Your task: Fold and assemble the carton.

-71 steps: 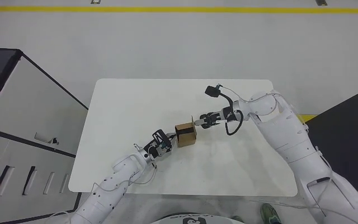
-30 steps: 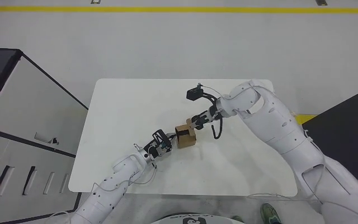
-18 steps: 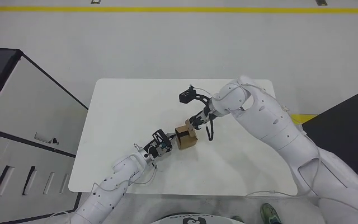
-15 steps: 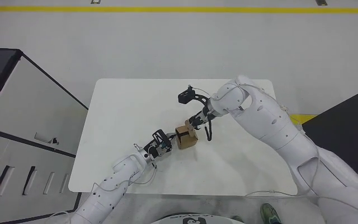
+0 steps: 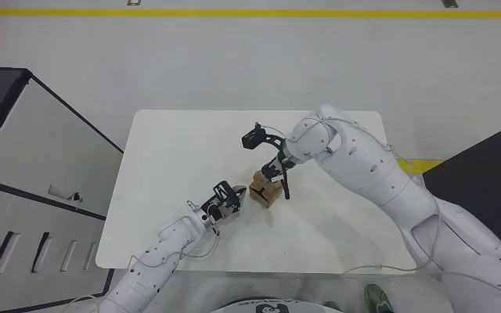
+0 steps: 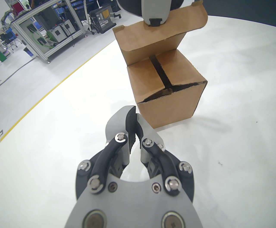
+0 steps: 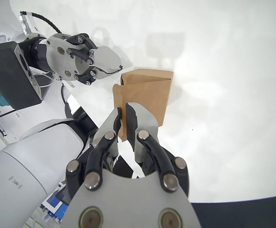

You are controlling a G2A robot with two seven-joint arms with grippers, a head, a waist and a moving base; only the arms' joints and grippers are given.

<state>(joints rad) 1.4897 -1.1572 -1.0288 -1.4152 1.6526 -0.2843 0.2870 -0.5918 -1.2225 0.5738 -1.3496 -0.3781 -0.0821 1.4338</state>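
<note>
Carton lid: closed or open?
Open. The lid flap stands up above the carton, pinched by the right gripper; the two inner flaps are folded down, a dark gap between them.

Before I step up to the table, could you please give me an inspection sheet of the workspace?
Surface: white table, carrying one box.
Job's things: brown cardboard box upright near the table's middle; two inner flaps folded down with a gap between them; lid flap standing up.
Clutter: nothing seen.
Grippers: right gripper shut on the lid flap's edge; left gripper shut, empty, close beside a corner of the box; contact cannot be told.
Cables: black cable hangs off the right wrist beside the box; left-wrist cable runs along that arm.
Surroundings: yellow floor line beyond the table; cabinet on the robot's left; equipment racks behind.
</note>
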